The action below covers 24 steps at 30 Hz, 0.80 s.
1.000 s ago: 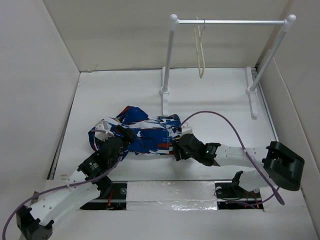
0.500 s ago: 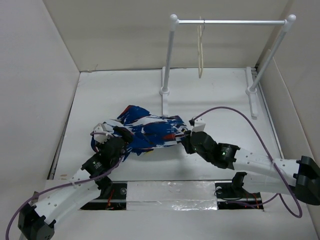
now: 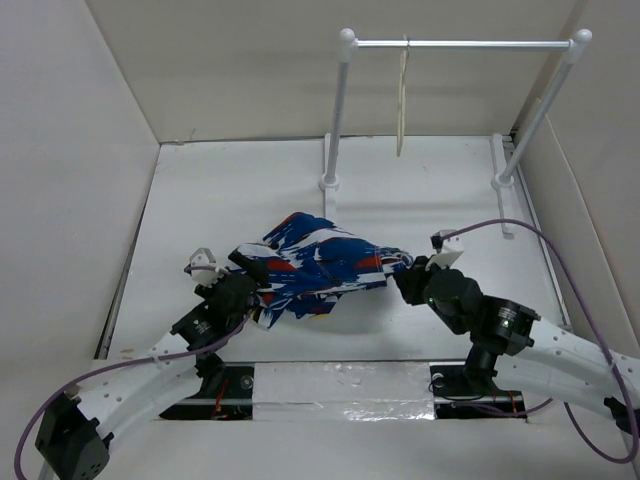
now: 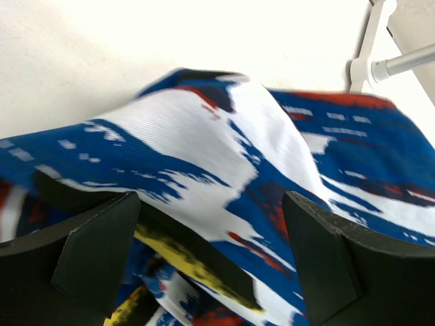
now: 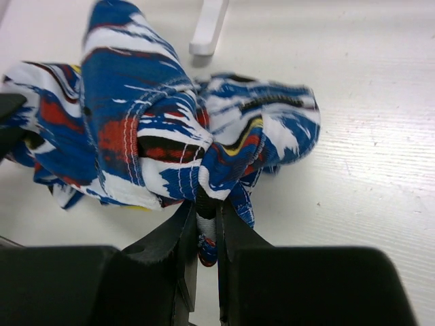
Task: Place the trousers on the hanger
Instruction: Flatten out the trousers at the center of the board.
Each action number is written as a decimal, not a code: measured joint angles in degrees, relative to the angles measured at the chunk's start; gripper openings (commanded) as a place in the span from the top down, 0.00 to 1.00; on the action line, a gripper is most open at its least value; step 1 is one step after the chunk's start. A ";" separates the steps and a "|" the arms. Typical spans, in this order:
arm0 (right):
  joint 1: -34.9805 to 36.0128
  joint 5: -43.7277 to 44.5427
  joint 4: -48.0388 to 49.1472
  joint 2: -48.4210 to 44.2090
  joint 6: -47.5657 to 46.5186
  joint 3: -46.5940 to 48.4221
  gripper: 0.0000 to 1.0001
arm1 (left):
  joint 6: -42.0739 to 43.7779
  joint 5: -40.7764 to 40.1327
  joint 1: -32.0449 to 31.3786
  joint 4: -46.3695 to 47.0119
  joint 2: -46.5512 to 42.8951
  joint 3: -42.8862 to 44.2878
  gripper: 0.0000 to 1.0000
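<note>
The trousers (image 3: 320, 262), bright blue with white, red, black and yellow patches, lie bunched and stretched between my two grippers in the middle of the table. My right gripper (image 3: 405, 276) is shut on a fold at their right end (image 5: 206, 207). The fabric (image 5: 143, 129) bulges out beyond the fingertips. My left gripper (image 3: 250, 292) is at their left end with its jaws wide apart (image 4: 211, 200). The cloth (image 4: 224, 149) lies between and under the fingers (image 4: 326, 265). The cream hanger (image 3: 402, 100) hangs edge-on from the rack's crossbar at the back.
The white-poled rack with a metal crossbar (image 3: 460, 44) stands at the back of the table. Its left foot (image 3: 327, 185) is just behind the trousers and shows in the right wrist view (image 5: 209, 27). White walls enclose the table on the left, the back and the right.
My right gripper has moved right and up with the trousers' end in it, dragging and stretching the garment that way. My left gripper has stayed at the left end.
</note>
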 measured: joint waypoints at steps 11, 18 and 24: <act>0.02 0.98 -5.35 -1.79 -0.48 3.50 1.00 | 0.46 5.27 5.90 11.80 9.86 -1.29 0.29; 0.00 1.44 -6.21 -2.19 -2.62 8.20 1.00 | 3.45 14.71 13.35 21.94 13.75 -5.20 1.00; 0.00 1.09 -5.16 2.62 -5.01 11.89 1.00 | 7.78 16.92 14.12 21.07 13.35 -0.55 1.00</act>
